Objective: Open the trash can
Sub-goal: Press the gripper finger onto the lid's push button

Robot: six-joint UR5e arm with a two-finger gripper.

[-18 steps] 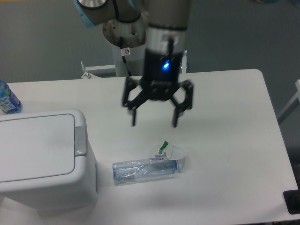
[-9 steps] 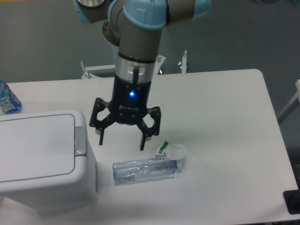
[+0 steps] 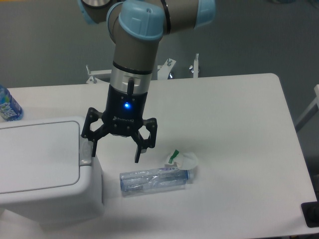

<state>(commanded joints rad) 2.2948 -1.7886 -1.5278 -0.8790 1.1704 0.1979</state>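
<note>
The trash can [image 3: 40, 169] is a large boxy white bin at the front left of the table, its flat lid shut. Its light-grey push-button strip [image 3: 85, 149] runs along the lid's right edge. My gripper [image 3: 116, 154] hangs open and empty just right of the can. One fingertip is over the button strip, the other over the table. Whether the finger over the strip touches it I cannot tell.
A clear crushed plastic bottle [image 3: 154, 180] lies on the white table [image 3: 234, 149] just right of the can, with a crumpled wrapper [image 3: 182, 160] by its end. A blue-labelled bottle [image 3: 7, 107] stands at the far left edge.
The gripper has moved left and down from above the table's middle to the can's right edge, staying open. The can and the bottle have not moved.
</note>
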